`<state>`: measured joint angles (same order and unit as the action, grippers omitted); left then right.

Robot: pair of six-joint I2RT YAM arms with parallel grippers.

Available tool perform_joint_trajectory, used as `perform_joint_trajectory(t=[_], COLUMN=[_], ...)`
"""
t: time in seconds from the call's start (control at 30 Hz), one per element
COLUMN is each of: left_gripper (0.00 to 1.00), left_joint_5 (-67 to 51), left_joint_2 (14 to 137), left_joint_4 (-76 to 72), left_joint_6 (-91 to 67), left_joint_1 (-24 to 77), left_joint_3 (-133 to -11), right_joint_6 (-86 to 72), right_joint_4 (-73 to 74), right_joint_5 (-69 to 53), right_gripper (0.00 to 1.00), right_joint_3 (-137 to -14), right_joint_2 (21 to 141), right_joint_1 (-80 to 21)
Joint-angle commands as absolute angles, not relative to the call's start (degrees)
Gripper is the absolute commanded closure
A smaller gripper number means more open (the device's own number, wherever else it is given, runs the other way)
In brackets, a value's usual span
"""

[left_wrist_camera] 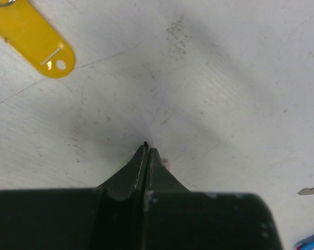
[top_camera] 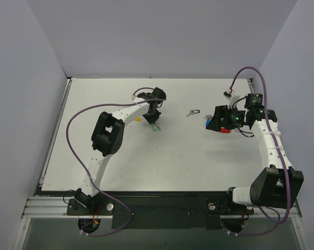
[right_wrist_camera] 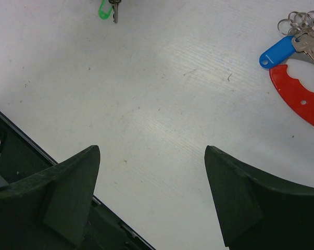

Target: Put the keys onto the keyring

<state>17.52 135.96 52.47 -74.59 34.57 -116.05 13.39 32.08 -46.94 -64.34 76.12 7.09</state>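
Now: L fingers (left_wrist_camera: 148, 156) pinched shut at green key (top_camera: 155, 128), hold unclear.
R fingers (top_camera: 217, 125) wide open, empty, high above table; yellow key (left_wrist_camera: 32, 39) well apart from keyring.

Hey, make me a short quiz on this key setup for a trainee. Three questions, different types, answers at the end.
1. True or false: the right pincer is open, with nothing between its fingers.
2. In the left wrist view, what colour is the plastic tag lying up and left of the shut left pincer? A) yellow B) red C) black
3. Fill in: in the right wrist view, the blue-headed key lies next to a curved ____ plastic piece.
Key: 1 true; 2 A; 3 red.
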Motion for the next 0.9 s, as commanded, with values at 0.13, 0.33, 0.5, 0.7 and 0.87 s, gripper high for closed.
perform_joint_trajectory(t=[0.13, 0.33, 0.5, 0.7, 0.87], left_gripper=[1.00, 1.00, 1.00, 1.00, 1.00], left_joint_5=[15.30, 3.80, -10.08, -19.84, -24.43], left_joint_2=[118.93, 105.74, 98.18, 91.85, 86.93], left_joint_4=[27.71, -3.04, -19.14, -23.02, -21.20], left_joint_6=[-67.43, -54.35, -44.49, -28.76, -10.21], left_joint_1=[34.72, 34.72, 36.12, 40.60, 45.87], left_joint_3=[-97.23, -76.66, -65.93, -60.03, -55.47], right_joint_6=[14.24, 18.43, 28.19, 43.58, 55.19], right_joint_4=[33.05, 34.71, 41.47, 49.03, 53.35], right_joint_5=[-47.73, -50.35, -55.80, -56.25, -57.83], right_gripper=[0.24, 0.24, 0.24, 0.23, 0.23], right_joint_3=[-64.42, -63.90, -63.81, -61.97, -59.33], right_joint_2=[74.53, 74.09, 73.39, 70.41, 66.89], right_joint_1=[7.03, 7.03, 5.54, 0.54, -1.58])
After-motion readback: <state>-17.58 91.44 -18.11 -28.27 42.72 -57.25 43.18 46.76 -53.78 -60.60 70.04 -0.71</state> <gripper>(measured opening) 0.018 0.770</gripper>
